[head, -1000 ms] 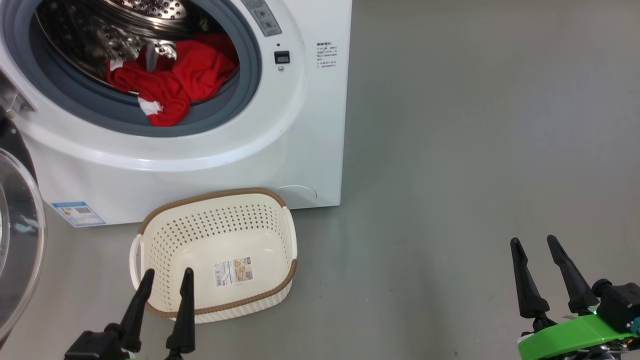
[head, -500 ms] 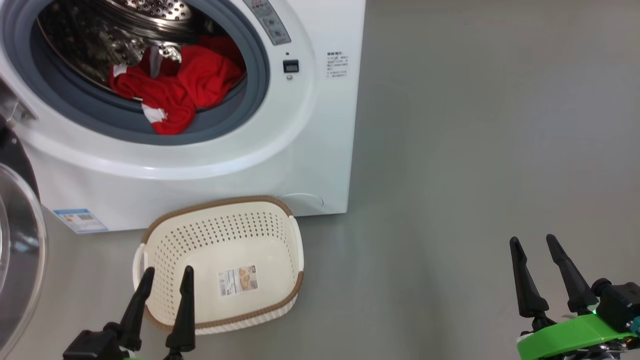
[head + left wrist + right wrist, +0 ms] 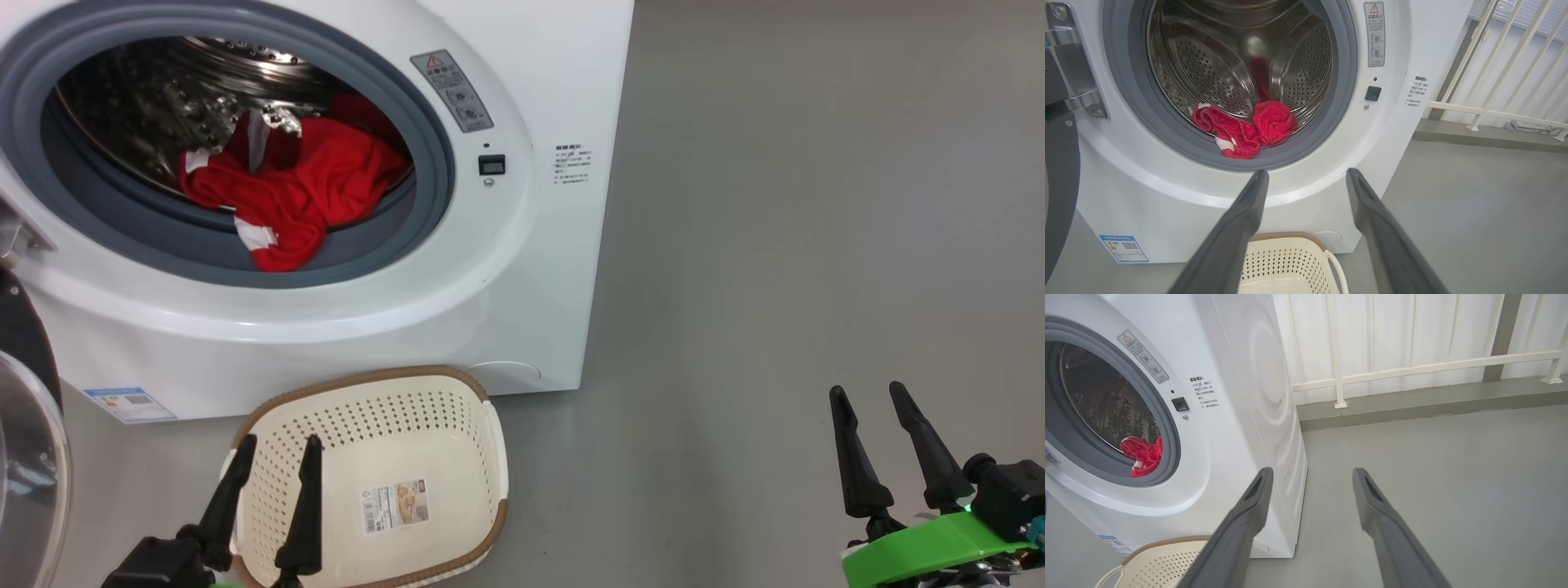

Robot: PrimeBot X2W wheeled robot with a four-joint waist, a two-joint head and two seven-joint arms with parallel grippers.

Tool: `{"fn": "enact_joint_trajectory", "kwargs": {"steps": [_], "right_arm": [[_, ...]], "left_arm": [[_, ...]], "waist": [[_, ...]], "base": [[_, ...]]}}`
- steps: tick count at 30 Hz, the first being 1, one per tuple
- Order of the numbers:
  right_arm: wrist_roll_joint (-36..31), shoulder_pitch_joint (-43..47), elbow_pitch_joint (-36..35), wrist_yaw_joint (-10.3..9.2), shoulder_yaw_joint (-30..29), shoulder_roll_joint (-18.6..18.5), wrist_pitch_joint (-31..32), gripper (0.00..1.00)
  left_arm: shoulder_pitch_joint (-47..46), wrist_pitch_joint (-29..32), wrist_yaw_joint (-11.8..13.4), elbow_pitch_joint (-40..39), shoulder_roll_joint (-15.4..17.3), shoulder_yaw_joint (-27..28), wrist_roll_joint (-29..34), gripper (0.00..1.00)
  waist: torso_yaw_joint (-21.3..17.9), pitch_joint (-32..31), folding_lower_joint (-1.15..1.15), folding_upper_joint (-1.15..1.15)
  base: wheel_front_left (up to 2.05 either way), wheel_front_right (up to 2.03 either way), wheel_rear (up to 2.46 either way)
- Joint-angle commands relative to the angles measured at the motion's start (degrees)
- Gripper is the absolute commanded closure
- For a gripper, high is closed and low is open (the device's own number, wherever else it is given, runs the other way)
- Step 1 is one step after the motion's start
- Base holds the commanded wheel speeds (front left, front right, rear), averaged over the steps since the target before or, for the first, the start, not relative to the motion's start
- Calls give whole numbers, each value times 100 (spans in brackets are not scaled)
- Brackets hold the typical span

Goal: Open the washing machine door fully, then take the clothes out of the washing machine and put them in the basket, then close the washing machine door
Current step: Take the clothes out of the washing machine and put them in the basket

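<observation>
Clothes (image 3: 302, 192) first: where are they? (A)

In the washer (image 3: 522, 269), at 10 o'clock in the head view. It's a crumpled heap of soft red cloth with white patches. It lies at 6 o'clock in the perforated steel drum (image 3: 163, 106), and one fold spills onto the grey rubber gasket (image 3: 367, 253). The left wrist view shows the same heap (image 3: 1245, 130) low in the shiny, ribbed drum (image 3: 1229, 61). (B)

And the door (image 3: 28, 465)? (A)

Swung open, at 8 o'clock by the frame's edge. It has a bulging clear glass bowl with a black rim above it. (B)

Basket (image 3: 384, 416)? (A)

On the smooth grey floor (image 3: 775, 204), at 6 to 7 o'clock, just in front of the washer's white base. It's cream plastic, a rounded rectangle with rows of small holes and a brown woven-look rim. A paper label (image 3: 396, 506) is stuck to its flat bottom. (B)

The pincers? (A)

The left pincer (image 3: 278, 445), at 7 o'clock, shows over the basket's left side. Its two tapered dark fingers are spread and pinch nothing. In its own wrist view (image 3: 1307, 173) the gap frames the washer's curved front. The right pincer (image 3: 867, 392), at 4 o'clock, is also spread wide and holds nothing. It sits over bare floor, well apart from the washer and basket. (B)
</observation>
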Motion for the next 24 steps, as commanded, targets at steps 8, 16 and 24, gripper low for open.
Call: {"fn": "enact_joint_trajectory", "kwargs": {"steps": [8, 16, 24], "right_arm": [[0, -96, -135, 1, 168, -89, -37, 0], [-2, -144, -144, 1, 188, -75, -37, 0], [45, -328, -187, 1, 225, -65, -37, 0]], "left_arm": [[-121, -29, -32, -85, 74, 119, 28, 0], [-180, -29, -32, 19, 73, 160, 51, 0], [-718, -29, -32, 248, 28, 301, 266, 0]], "waist": [[25, -7, 0, 0], [24, 94, 0, 0], [-40, 500, 0, 0]], "base": [[4, -4, 0], [0, 0, 0], [0, 0, 0]]}}
